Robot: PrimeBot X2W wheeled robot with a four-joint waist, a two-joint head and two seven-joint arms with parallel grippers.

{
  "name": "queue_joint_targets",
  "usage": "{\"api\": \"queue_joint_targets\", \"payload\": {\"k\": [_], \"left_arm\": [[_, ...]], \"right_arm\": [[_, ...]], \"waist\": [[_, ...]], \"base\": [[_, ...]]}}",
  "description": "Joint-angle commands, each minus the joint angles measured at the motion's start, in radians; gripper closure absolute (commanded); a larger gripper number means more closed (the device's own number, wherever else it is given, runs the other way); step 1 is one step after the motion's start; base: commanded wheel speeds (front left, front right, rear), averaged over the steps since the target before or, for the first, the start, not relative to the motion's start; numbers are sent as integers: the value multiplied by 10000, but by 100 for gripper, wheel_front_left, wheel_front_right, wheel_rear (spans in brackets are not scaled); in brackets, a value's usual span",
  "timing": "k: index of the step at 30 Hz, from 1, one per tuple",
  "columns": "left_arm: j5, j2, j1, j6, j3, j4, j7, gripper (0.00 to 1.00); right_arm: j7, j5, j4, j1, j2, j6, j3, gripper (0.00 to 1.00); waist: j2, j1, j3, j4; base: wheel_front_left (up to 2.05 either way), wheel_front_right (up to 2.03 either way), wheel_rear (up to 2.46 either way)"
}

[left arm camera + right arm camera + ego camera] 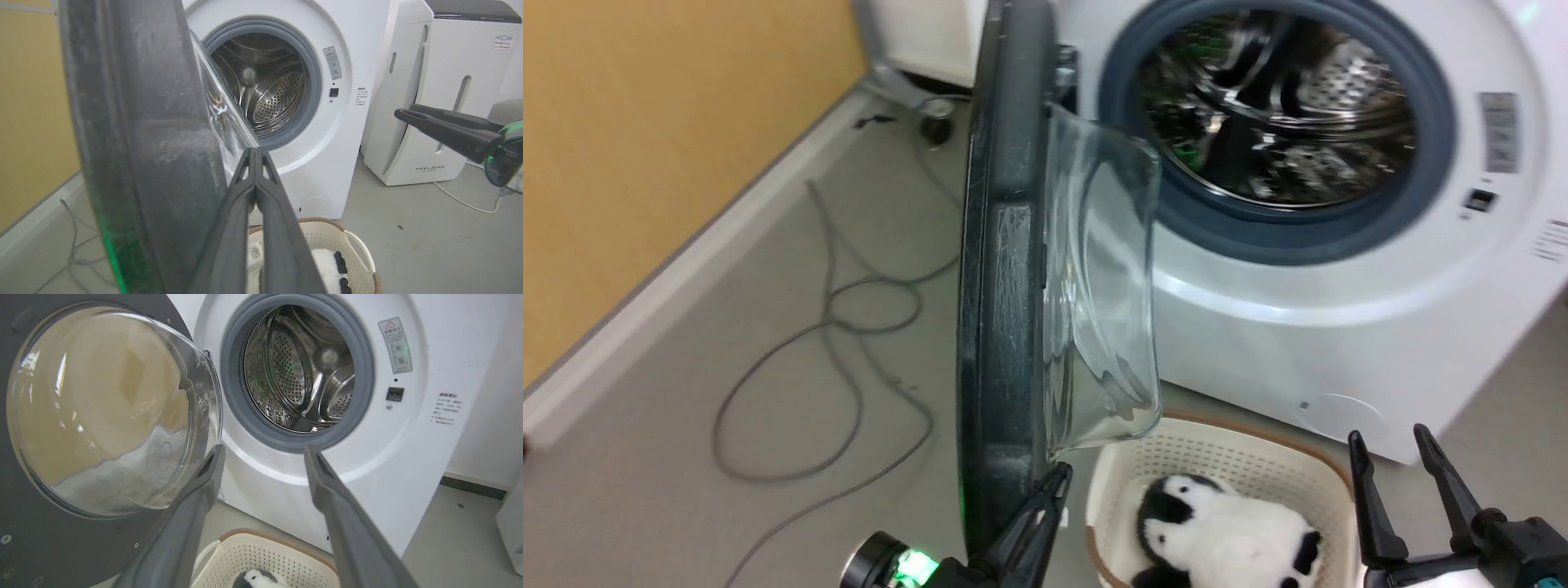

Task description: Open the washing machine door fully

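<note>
Pale grey floor (629,523) beside a yellow wall (645,122) with a white skirting board (686,269), grey cables (833,327) looped loose across it

Low in front, a cream perforated laundry basket (1225,453) with a brown rim, holding a black-and-white plush penguin (1225,531) down on its bottom. Just behind the basket, the white washing machine (1258,327), standing on the floor with its mouth uncovered: steel perforated drum (1282,106), dark and glinting inside, ringed by a grey rubber gasket (1429,122). Round cap (1339,412) low on the front, near the basket's far rim. Just beside the machine in the left wrist view, a white FEELBIRD-marked appliance (429,102), also on the floor.

Washing machine door (1001,269) hung at the left side of the mouth, upright and roughly square to the machine's front, seen edge-on from the head. Outer face turned toward the yellow wall; clear glass bowl (1103,278) bulging the other way, toward the robot's right, above the basket's left rim. Flat of the disc running from the machine out toward the robot.

Left gripper (1060,474) low at the door's near bottom edge, jaws closed together with nothing between them, tips just below the glass bowl by the dark inner rim; touching or not, cannot tell. Right gripper (1388,433) at the basket's right side, jaws open and empty, pointing toward the machine's front, well apart from the door
</note>
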Motion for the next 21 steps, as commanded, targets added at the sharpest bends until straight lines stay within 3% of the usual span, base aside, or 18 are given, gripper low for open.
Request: {"api": "queue_joint_targets", "payload": {"k": [1,9,21], "left_arm": [[79,68,97,53,86,-14,-42,100],[-40,431,194,329,910,-70,-42,100],[-563,715,-627,578,2615,765,-42,100]], "right_arm": [[-44,23,0,90,28,8,-22,0],[-44,-24,-16,76,28,8,-17,0],[-44,-326,-6,-174,28,8,-12,0]], "waist": [[0,-1,69,361],[0,-1,202,1118],[0,-1,633,1084]], "base": [[0,0,0],[0,0,0],[0,0,0]]}}
